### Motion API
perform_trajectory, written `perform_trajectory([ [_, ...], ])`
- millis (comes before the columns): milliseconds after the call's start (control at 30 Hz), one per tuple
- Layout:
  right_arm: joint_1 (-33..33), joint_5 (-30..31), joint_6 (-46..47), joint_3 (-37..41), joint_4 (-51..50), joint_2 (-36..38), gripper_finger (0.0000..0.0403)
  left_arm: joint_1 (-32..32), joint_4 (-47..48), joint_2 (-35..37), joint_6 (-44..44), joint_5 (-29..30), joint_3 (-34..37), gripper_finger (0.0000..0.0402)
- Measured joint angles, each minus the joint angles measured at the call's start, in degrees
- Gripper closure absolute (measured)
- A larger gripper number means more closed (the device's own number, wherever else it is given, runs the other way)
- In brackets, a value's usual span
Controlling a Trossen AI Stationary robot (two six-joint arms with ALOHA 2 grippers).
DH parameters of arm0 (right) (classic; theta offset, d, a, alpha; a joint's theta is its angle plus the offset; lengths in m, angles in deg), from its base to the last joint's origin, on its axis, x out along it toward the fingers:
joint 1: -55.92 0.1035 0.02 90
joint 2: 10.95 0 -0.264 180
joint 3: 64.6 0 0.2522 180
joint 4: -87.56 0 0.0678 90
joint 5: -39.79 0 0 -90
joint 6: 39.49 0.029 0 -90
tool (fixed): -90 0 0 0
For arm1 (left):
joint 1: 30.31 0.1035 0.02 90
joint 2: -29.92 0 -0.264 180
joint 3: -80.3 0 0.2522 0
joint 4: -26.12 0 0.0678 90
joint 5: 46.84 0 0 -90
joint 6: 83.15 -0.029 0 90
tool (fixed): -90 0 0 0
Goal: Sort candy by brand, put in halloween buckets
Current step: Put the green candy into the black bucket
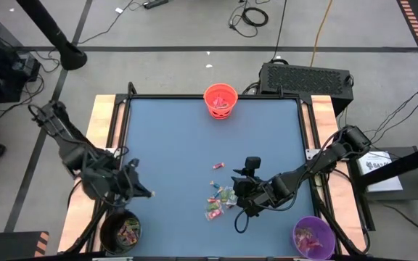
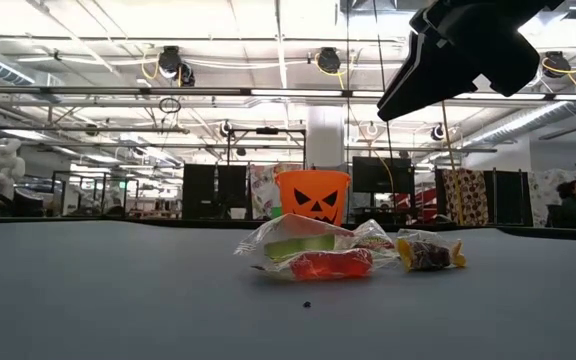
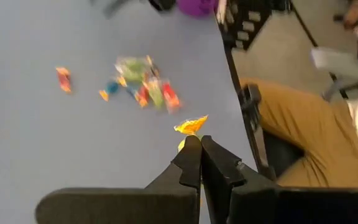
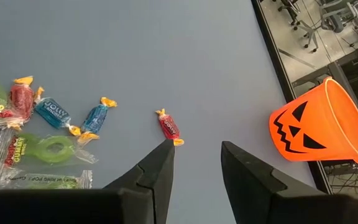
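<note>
Sorting partly done; black bucket [image 1: 120, 232] at the near-left corner of the blue table [image 1: 173, 145] already holds several wrapped pieces, purple bucket [image 1: 313, 238] at the near-right corner also holds some, orange jack-o'-lantern bucket [image 1: 220, 100] at the far edge shows a little content, though what it is I cannot tell.

Left to sort: a loose cluster of candy [image 1: 220, 197] right of table centre; the right wrist view resolves green gummy-ring packets [image 4: 45, 149], two blue twist-wrapped sweets [image 4: 73, 116], red pieces among them, and one red twist-wrapped sweet [image 4: 169, 127] lying apart, nearer the orange bucket.

Left gripper [image 3: 200, 147] sits over the near-left table edge, close to the black bucket; fingers pressed together, pinching a small sweet in an orange-yellow wrapper [image 3: 191, 126] by its end; judged to be carrying it toward a bucket, which one not determinable.

Right gripper [image 4: 196, 151] hovers above the table beside the cluster, aimed at the lone red sweet; fingers spread, nothing between them.

Surroundings: black box with vented top [image 1: 307, 77] behind the far-right corner; cables on the floor; a seated person in tan trousers [image 3: 303, 134] just off the table's near side in the left wrist view.

Obstructions: packets in the cluster overlap and touch, so single picks there look awkward; route to each bucket appears free.
</note>
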Motion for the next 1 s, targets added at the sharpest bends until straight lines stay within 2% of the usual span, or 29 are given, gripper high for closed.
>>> perform_trajectory([
  [133, 0.0, 0.0, 0.04, 0.0, 0.04, 0.0, 0.0277, -1.43, 1.95, 1.31, 0.14, 4.17, -0.05, 0.0391],
  [500, 0.0, 0.0, 0.09, 0.0, 0.99, 0.0, 0.0277, -2.34, 4.07, 0.97, 5.13, 1.8, -0.02, 0.0388],
  [567, -0.36, -0.02, -0.89, 0.0, 5.23, -0.02, 0.0277, -2.42, 4.04, 0.92, 5.13, 2.78, -0.02, 0.0388],
  [633, -1.35, -0.59, -4.47, 0.0, 13.54, -0.46, 0.0277, -2.42, 4.04, 0.77, 5.16, 4.06, -0.02, 0.0388],
  [700, -2.93, -4.94, -10.42, 0.0, 23.69, -1.68, 0.0277, -2.37, 4.02, 0.47, 5.13, 5.19, -0.02, 0.0388],
  [800, -5.9, -18.3, -17.71, -0.03, 39.75, -5.24, 0.0277, -2.22, 3.99, -0.47, 4.89, 5.8, -0.02, 0.0387],
  [900, -8.28, -30.5, -20.27, -0.04, 52.34, -9.89, 0.0277, -2.22, 3.67, -2.02, 4.87, 5.97, -0.02, 0.0387],
  [1000, -10.21, -37.44, -19.77, -0.04, 62.53, -14.3, 0.0277, -2.22, 3.61, -3.88, 4.81, 6.29, -0.02, 0.0387],
])
